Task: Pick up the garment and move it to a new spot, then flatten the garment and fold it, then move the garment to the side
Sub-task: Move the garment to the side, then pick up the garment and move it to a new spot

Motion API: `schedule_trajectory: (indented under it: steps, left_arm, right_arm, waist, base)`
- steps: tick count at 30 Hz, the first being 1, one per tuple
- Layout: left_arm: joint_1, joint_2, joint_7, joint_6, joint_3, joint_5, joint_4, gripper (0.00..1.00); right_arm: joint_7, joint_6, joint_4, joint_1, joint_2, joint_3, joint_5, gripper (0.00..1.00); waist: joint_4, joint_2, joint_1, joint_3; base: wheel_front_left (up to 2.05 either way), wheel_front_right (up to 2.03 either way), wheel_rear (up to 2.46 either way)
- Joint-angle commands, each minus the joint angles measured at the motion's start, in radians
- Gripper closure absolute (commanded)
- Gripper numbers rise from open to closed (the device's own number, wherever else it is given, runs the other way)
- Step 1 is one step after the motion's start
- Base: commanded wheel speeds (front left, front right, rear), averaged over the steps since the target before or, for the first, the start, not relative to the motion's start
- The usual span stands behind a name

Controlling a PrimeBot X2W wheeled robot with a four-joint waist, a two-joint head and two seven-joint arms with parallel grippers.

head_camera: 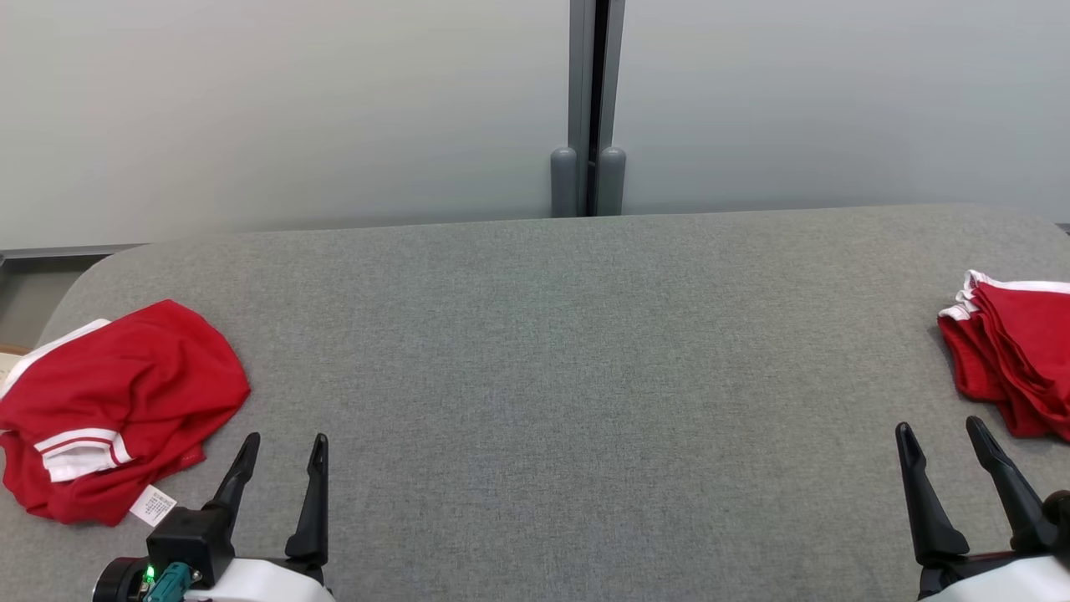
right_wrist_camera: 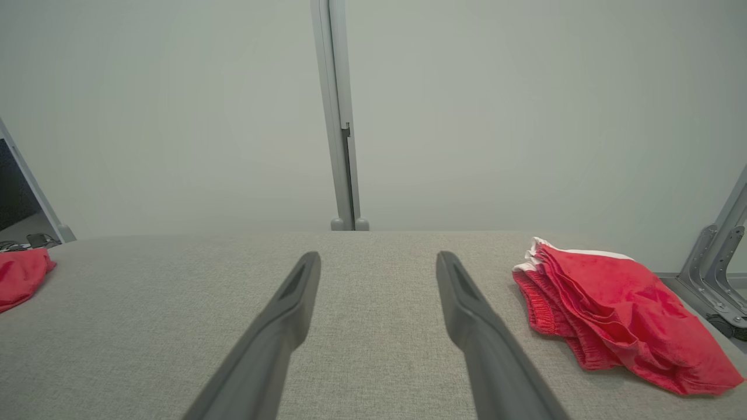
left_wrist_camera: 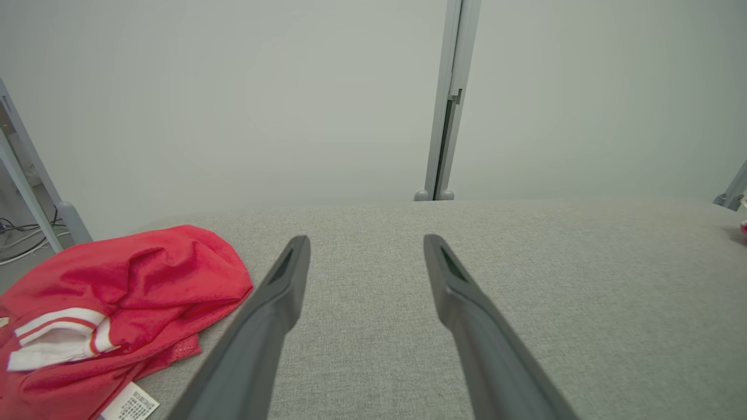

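Grey woven fabric, edge to edge over the table (head_camera: 585, 376). At 9 o'clock in the head view, heaped near the rounded corner: the crumpled red garment (head_camera: 117, 401), with white trim (head_camera: 79, 447) striped in red on its near side and a white care label (head_camera: 153, 505) sticking out at about its 5 o'clock. Lies loose on the cloth, gripped by nothing.

At 7 o'clock, just beside that label: the left gripper (head_camera: 285, 441), jaws spread wide and empty, dark fingers (head_camera: 313, 493) pointing toward 12 o'clock. Same spread in the left wrist view, with bare grey fabric between the fingers and the red heap off at 8 o'clock, close to the left finger.

At 5 o'clock in the head view: the right gripper (head_camera: 938, 426), likewise parted wide and clasping nothing, well above the table, not touching it. At 3 o'clock, just past its fingertips: a folded red stack (head_camera: 1011, 359), white-edged, partly cut off by the frame. Seen whole from the right wrist, at 3 o'clock of the fingers, layers fanned and flat on the fabric.

At 12 o'clock, behind the far table edge: pale grey wall panels (head_camera: 292, 109) split by an upright grey post (head_camera: 581, 100). Well apart, the two red heaps, with the whole width of the table between.
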Motion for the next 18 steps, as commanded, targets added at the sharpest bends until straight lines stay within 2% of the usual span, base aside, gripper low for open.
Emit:
schedule_trajectory:
  steps: [1,18]
  left_arm:
    - [0.014,0.005,0.004,0.008,0.0,-0.002,-0.003,0.0]
    - [-0.008,0.005,0.001,0.018,-0.012,-0.013,0.01,0.0]
  right_arm:
    - [0.004,0.0,-0.005,0.014,-0.003,-0.002,0.005,0.0]
    - [0.009,0.0,-0.011,0.015,0.003,-0.015,0.01,0.0]
  waist:
    - [0.0,-0.0001,0.0,-0.001]
    - [0.007,-0.0001,0.0,-0.003]
  base:
    - [0.0,0.0,0.0]
    - [0.0,0.0,0.0]
